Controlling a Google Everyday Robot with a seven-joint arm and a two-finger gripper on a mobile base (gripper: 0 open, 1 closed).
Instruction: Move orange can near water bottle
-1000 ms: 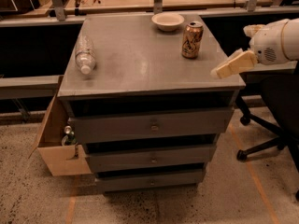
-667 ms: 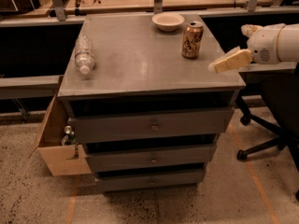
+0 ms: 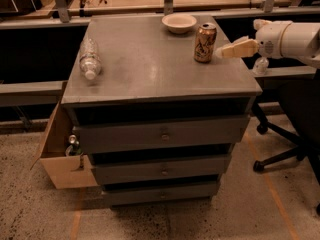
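We see the claw [image 3: 224, 51] just right of the can [image 3: 205, 42] on the bench [image 3: 150, 79]; it is open. The bottle [image 3: 89, 58] lies well apart.

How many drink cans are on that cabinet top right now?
1: the orange can stands at the back right, beside the bowl, with the gripper just right of it. None looks hidden.

Gripper [image 3: 236, 49], far right of view: tan, tapered, blunt-tipped; behind it a white rounded wrist [image 3: 267, 36], a small white knob [image 3: 259, 65] beneath, then a thick white cylindrical arm [image 3: 300, 38].
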